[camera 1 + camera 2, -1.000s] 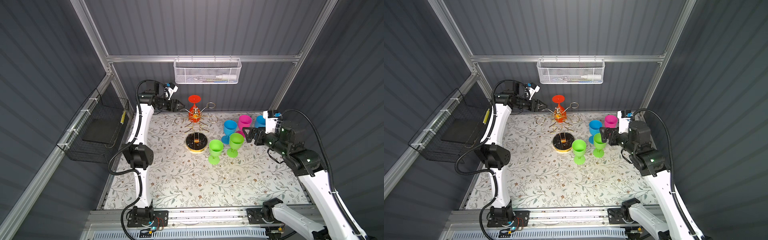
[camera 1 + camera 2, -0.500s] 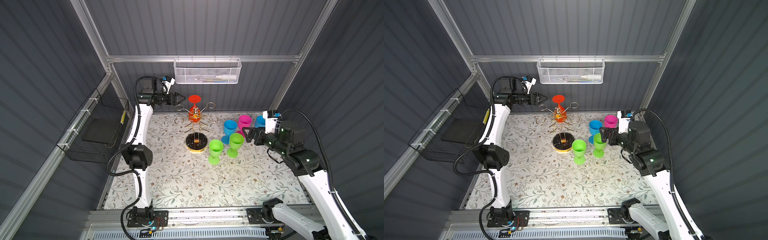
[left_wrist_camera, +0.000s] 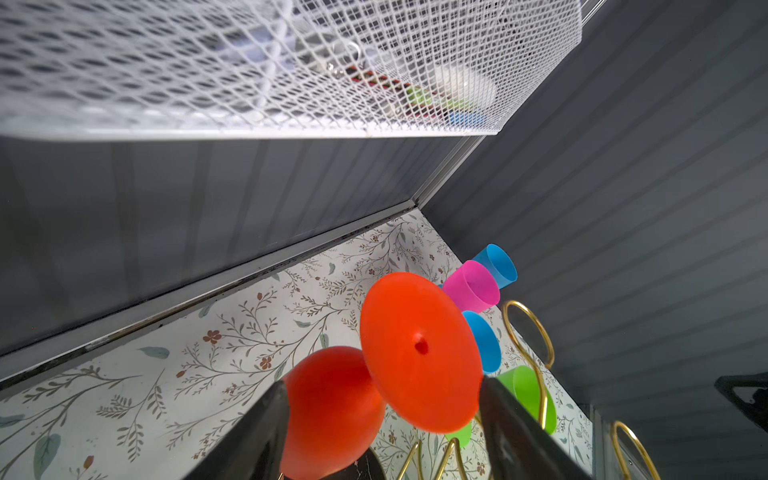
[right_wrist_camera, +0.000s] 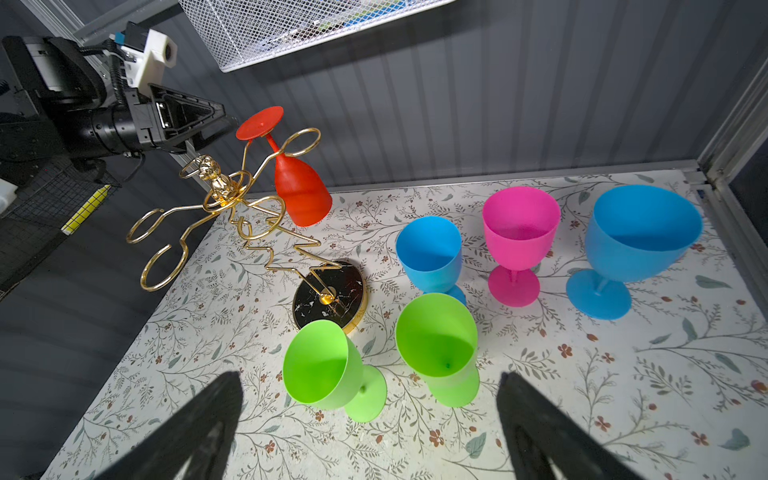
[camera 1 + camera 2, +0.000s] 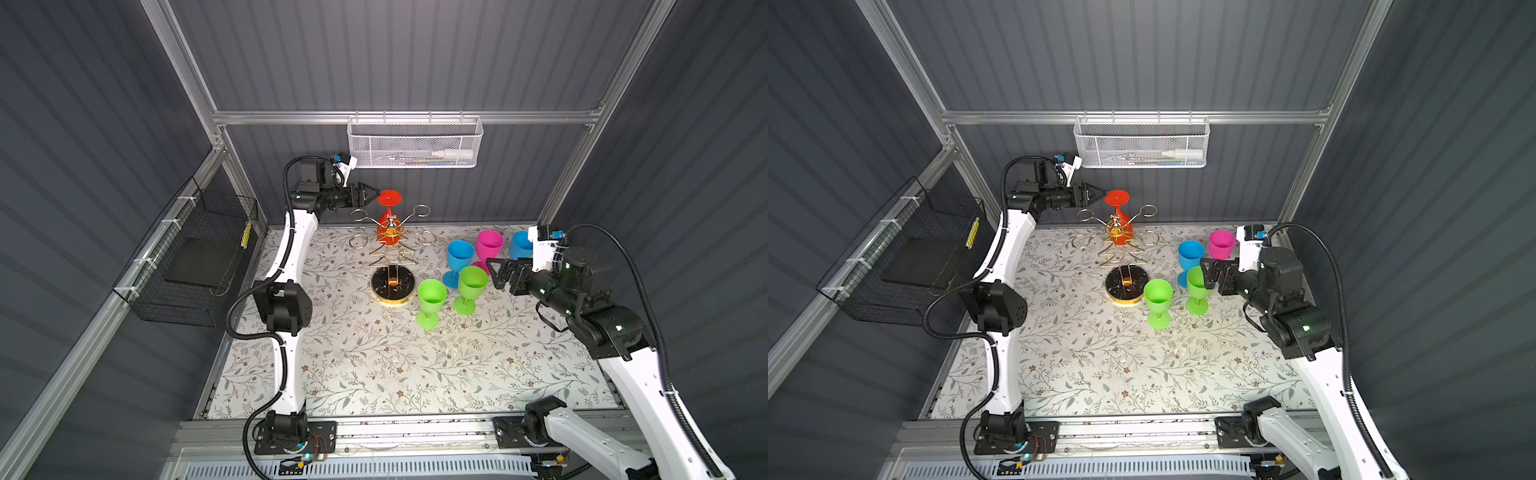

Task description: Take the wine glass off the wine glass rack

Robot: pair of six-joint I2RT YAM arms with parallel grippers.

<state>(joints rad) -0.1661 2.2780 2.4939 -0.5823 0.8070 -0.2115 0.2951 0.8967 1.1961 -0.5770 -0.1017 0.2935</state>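
Note:
A red wine glass (image 5: 389,197) (image 5: 1116,198) hangs upside down, foot uppermost, from a back arm of the gold wire wine glass rack (image 5: 380,286) (image 5: 1126,286). The right wrist view shows its bowl (image 4: 301,195) below the ring and the rack's black base (image 4: 307,303). My left gripper (image 5: 374,193) (image 5: 1102,192) is open, high up, with its tips at the left edge of the glass's foot. In the left wrist view the foot (image 3: 419,349) lies between the spread jaws of the left gripper (image 3: 382,388). My right gripper (image 5: 492,272) (image 4: 370,380) is open and empty beside the green glasses.
Two green glasses (image 5: 432,293) (image 5: 473,280), two blue ones (image 5: 460,253) (image 5: 521,245) and a pink one (image 5: 489,243) stand right of the rack. A white mesh basket (image 5: 413,141) hangs on the back wall just above the left gripper. A black wire basket (image 5: 199,257) hangs on the left wall.
My left gripper has risen and moved right, from beside the rack's left arms up to the foot of the red glass. The right arm has not moved.

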